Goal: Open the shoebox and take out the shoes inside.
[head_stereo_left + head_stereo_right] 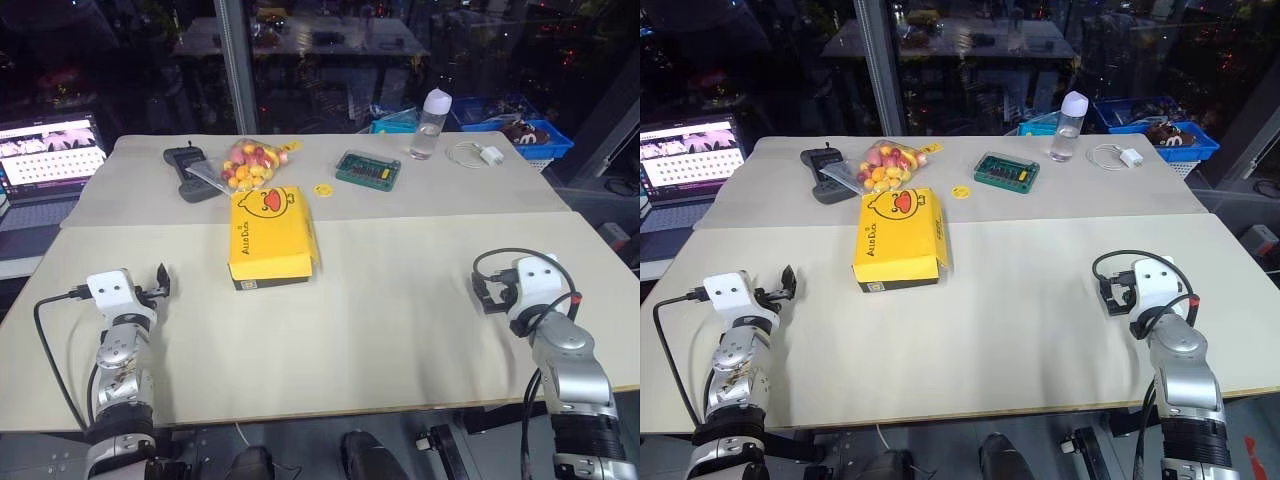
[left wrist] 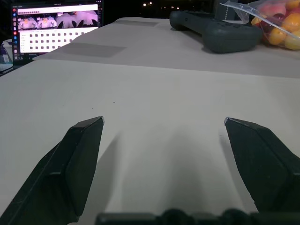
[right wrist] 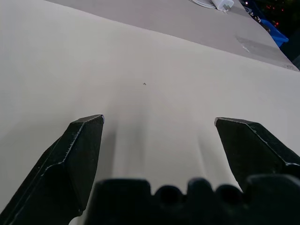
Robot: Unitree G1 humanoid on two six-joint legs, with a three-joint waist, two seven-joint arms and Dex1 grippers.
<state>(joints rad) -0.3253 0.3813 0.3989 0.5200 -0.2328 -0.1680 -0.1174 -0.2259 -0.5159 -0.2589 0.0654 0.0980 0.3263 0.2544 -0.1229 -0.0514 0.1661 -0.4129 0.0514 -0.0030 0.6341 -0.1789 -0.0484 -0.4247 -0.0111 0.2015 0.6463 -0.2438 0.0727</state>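
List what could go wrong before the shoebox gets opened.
1. The shoebox lies closed and loose on the table; lifting its lid one-handed may drag or tip the whole box.
2. The bag of balls sits close behind the box, so a lid swinging back may push it.
3. Both hands, left hand and right hand, are open and well away, leaving a long reach.

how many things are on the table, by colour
yellow: 2, shoebox, small disc
black: 1, controller
green: 1, flat case
clear: 2, bag of balls, bottle
white: 1, charger with cable
total: 7
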